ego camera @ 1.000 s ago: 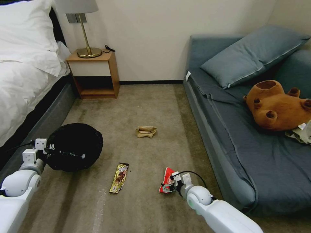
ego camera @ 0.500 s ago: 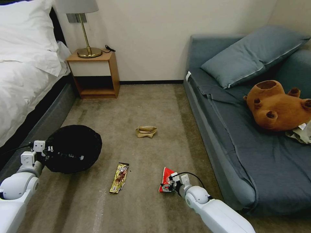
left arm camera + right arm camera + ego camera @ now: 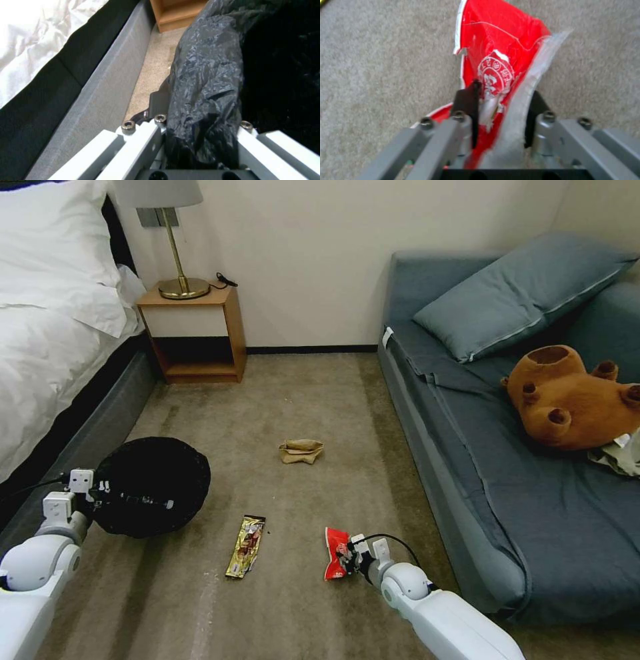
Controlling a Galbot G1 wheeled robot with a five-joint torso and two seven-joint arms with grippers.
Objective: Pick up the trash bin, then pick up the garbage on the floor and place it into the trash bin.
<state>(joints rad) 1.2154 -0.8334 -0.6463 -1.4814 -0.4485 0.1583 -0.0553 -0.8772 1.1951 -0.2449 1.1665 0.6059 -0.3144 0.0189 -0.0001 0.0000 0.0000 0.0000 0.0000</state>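
The trash bin point(image 3: 152, 487), lined with a glossy black bag, hangs low beside the bed frame. My left gripper point(image 3: 107, 499) is shut on its near rim. The left wrist view shows the liner point(image 3: 206, 82) pinched in my left gripper point(image 3: 200, 117), one finger point(image 3: 158, 100) outside the rim. My right gripper point(image 3: 343, 560) is closing on the garbage, a red-and-white snack packet point(image 3: 335, 553), low over the carpet. In the right wrist view the packet point(image 3: 496, 57) stands between both fingers point(image 3: 466, 100). A gold-brown candy wrapper point(image 3: 246, 545) and a tan paper bag point(image 3: 301, 451) lie on the floor.
The bed point(image 3: 53, 327) runs along the left and a grey-blue sofa point(image 3: 507, 500) along the right, carrying a pillow point(image 3: 520, 293) and a brown plush bear point(image 3: 573, 400). A wooden nightstand point(image 3: 197, 333) with a lamp stands at the back wall. Open carpet lies between the litter pieces.
My right gripper has drawn the red packet a little to the left and it now stands more upright. The bin sank slightly at first, then held still.
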